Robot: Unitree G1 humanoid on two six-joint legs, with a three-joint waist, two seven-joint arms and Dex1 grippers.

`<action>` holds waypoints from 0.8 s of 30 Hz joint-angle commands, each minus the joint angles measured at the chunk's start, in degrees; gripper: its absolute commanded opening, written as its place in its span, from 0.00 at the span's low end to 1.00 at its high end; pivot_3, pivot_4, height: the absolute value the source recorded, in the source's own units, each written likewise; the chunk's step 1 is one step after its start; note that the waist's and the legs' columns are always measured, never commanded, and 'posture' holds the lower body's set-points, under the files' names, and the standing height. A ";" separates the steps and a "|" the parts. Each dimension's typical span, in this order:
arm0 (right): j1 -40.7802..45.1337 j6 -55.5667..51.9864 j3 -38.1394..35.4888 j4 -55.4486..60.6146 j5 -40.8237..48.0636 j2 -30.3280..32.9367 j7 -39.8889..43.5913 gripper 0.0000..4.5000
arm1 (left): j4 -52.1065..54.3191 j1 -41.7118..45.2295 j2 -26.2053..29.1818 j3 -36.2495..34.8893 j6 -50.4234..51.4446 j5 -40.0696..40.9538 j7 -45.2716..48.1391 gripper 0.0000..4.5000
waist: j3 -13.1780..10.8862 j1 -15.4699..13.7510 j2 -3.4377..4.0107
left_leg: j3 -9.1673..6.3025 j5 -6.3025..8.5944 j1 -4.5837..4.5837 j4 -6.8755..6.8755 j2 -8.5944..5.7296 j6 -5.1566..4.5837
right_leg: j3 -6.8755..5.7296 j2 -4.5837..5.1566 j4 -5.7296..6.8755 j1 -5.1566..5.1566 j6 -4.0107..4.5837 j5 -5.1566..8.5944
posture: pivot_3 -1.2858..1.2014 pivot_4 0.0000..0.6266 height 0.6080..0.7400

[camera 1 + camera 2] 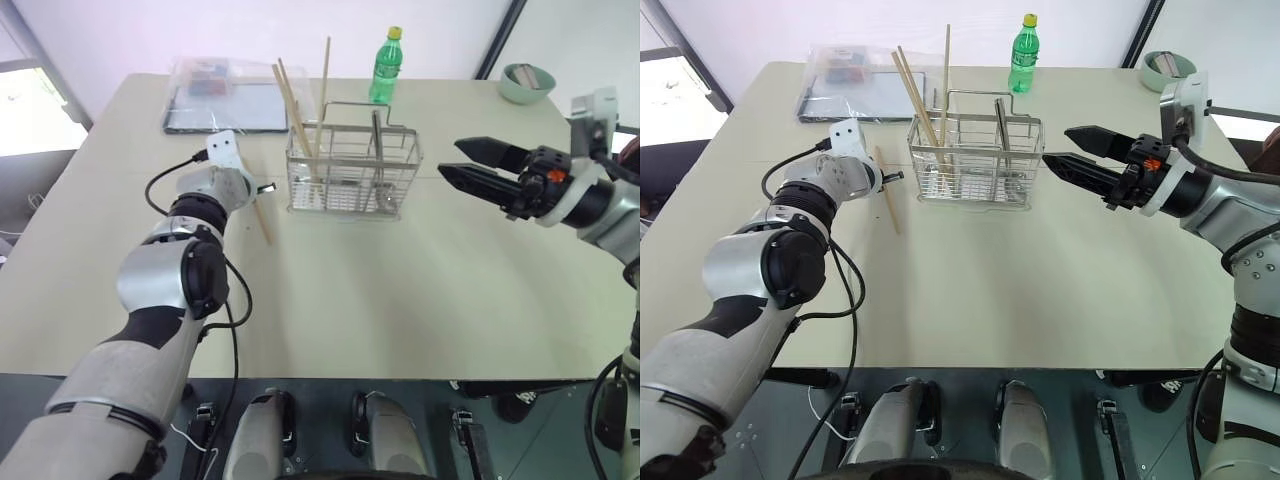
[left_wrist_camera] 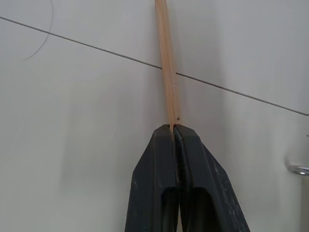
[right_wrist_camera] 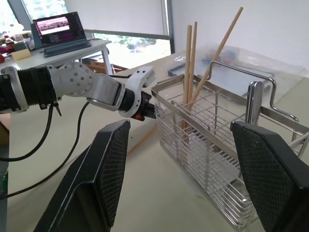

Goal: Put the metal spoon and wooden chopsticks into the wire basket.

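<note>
The wire basket [image 1: 352,182] stands mid-table. Three wooden chopsticks [image 1: 298,108] lean upright in its left compartment. The metal spoon [image 1: 377,138] stands handle-up in its right part, also seen as the spoon [image 3: 253,102]. One more chopstick [image 1: 261,222] lies on the table just left of the basket. My left gripper [image 2: 173,128] is shut on that chopstick, low over the table; from the head view the left gripper [image 1: 263,188] sits beside the basket's left wall. My right gripper [image 1: 452,160] hovers open and empty, above the table right of the basket, pointing at it.
A green bottle [image 1: 385,66] stands behind the basket. A plastic-wrapped flat tray [image 1: 236,98] lies at the back left, and a pale green bowl [image 1: 527,82] at the back right. A seam line [image 2: 87,44] crosses the tabletop.
</note>
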State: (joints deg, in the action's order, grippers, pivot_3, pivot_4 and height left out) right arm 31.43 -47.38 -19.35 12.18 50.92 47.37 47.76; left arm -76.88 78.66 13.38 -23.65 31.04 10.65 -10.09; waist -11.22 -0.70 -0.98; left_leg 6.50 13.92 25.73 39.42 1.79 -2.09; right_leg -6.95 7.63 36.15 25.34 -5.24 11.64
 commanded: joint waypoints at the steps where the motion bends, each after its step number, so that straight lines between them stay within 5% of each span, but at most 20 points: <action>1: 0.98 1.10 -1.32 0.80 0.54 0.71 0.53 0.76 | 0.17 0.53 1.05 -0.37 -0.42 0.05 -0.31 0.00 | 0.00 -0.03 0.00 | 0.00 0.00 0.00 0.00 0.00 0.00 | 0.00 0.00 0.00 0.00 0.00 0.00 | 0.52 0.24 0.75; 10: 2.26 1.97 -0.17 -0.46 0.05 -0.32 1.16 0.76 | 0.75 2.87 5.06 0.51 -2.20 -0.70 1.38 0.00 | 0.00 -0.02 0.00 | 0.01 0.00 0.02 0.00 0.00 0.00 | 0.00 0.00 -0.01 0.02 0.00 0.00 | 0.52 0.24 0.75; 13: 3.04 2.67 0.43 -1.65 -0.59 -0.69 1.33 0.76 | 0.69 3.53 4.98 0.40 -2.39 -0.45 1.39 0.19 | 0.00 -0.15 0.00 | 0.00 -0.01 0.03 0.00 -0.01 0.02 | 0.00 0.02 -0.01 0.00 0.00 0.00 | 0.52 0.24 0.75; 17: 3.58 2.70 0.62 -2.14 -0.54 -0.53 1.93 0.76 | 0.49 3.88 3.99 0.40 -2.28 -0.42 1.17 0.64 | 0.00 -0.08 0.00 | 0.01 -0.03 0.04 0.00 -0.02 0.06 | 0.00 0.02 -0.02 0.01 0.00 0.00 | 0.52 0.24 0.75; 24: 3.15 1.54 -0.12 -0.87 0.17 0.19 1.68 0.76 | -0.24 1.46 1.86 -4.51 -3.50 3.09 -5.22 0.64 | 0.00 0.03 0.00 | 0.01 -0.02 0.03 0.00 -0.01 0.03 | 0.00 0.02 -0.01 0.01 0.00 0.00 | 0.52 0.24 0.75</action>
State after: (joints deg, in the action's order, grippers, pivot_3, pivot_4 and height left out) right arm 33.66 -45.92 -17.92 9.71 50.31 46.29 49.42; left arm -77.56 79.83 15.18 -26.79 28.36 12.44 -13.68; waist -11.23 -0.67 -0.99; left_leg 6.51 13.90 25.77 39.42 1.78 -2.06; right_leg -6.95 7.64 36.14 25.35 -5.24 11.64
